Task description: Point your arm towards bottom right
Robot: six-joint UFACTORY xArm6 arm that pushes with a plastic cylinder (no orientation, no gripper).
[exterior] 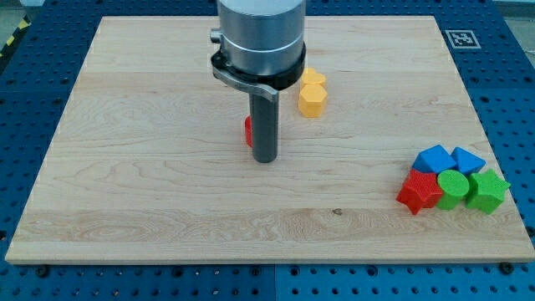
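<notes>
My tip (265,159) rests on the wooden board (150,167) a little left of its middle. A red block (249,131) sits just behind the rod on its left, mostly hidden, so its shape cannot be made out. Two yellow blocks stand to the upper right of the tip: a hexagonal one (312,99) and another (313,79) behind it. At the view's bottom right is a cluster: a red star-shaped block (420,191), a green cylinder (452,187), a green star-shaped block (487,190), a blue block (433,158) and a blue triangular block (467,159).
The arm's grey body (260,33) hangs over the board's top middle. A fiducial tag (460,38) lies off the board's top right corner. Blue perforated table (510,92) surrounds the board.
</notes>
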